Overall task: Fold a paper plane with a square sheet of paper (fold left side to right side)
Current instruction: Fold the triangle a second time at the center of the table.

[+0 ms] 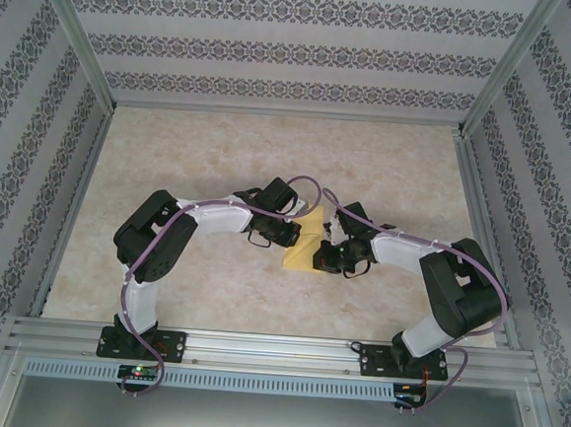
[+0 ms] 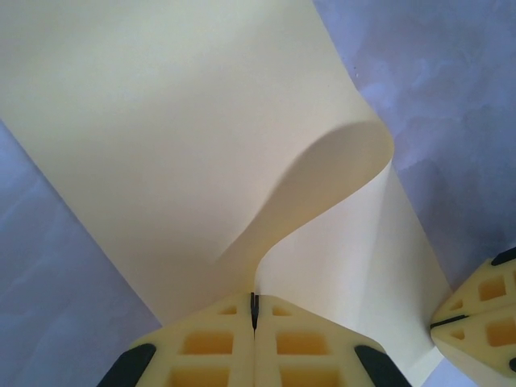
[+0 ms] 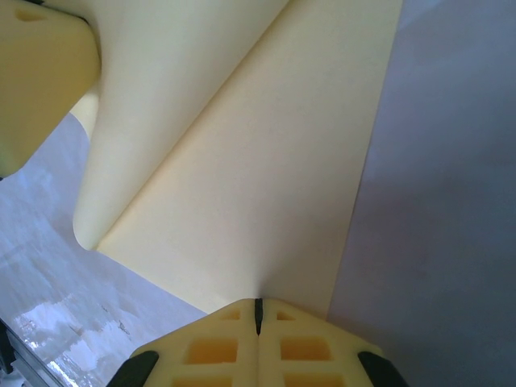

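The yellow square sheet of paper [image 1: 302, 254] lies mid-table between both arms. In the left wrist view one side of the sheet [image 2: 161, 121] is lifted and curls over in a loop down into my left gripper [image 2: 255, 300], which is shut on that edge. My right gripper [image 3: 258, 305] is shut, with its closed tips resting on the flat part of the sheet [image 3: 266, 177] near its right edge. From above, the left gripper [image 1: 291, 236] and right gripper [image 1: 328, 256] face each other across the paper. No paper plane shape shows.
The marble-patterned tabletop [image 1: 221, 159] spreads out around the paper. Aluminium frame rails [image 1: 275, 349] run along the near edge, and patterned walls enclose the sides. The right gripper's fingers [image 2: 476, 322] sit close beside the left gripper.
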Action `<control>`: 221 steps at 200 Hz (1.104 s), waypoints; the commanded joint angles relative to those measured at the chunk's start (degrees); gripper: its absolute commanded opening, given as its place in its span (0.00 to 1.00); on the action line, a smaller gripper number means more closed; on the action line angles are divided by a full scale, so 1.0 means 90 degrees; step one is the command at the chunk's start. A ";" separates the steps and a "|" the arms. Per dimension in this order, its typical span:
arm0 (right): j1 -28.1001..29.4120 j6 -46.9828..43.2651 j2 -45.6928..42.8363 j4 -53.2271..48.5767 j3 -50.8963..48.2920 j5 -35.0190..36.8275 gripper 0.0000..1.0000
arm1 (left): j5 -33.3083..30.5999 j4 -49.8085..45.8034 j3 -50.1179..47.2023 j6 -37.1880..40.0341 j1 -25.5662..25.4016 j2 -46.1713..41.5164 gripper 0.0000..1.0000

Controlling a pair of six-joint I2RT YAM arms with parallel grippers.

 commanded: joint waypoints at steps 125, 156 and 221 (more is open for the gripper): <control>-0.0039 -0.0128 0.0169 -0.0341 0.0071 0.0160 0.00 | -0.0162 0.0105 -0.0041 0.0119 0.0081 0.0103 0.07; -0.0034 -0.0142 0.0141 -0.0337 0.0076 0.0147 0.00 | -0.0066 0.0137 -0.0044 0.0094 0.0081 0.0174 0.07; -0.0148 0.0029 -0.0219 -0.0017 0.0087 -0.0219 0.00 | -0.0037 0.0086 -0.0108 0.0095 0.0032 0.0258 0.07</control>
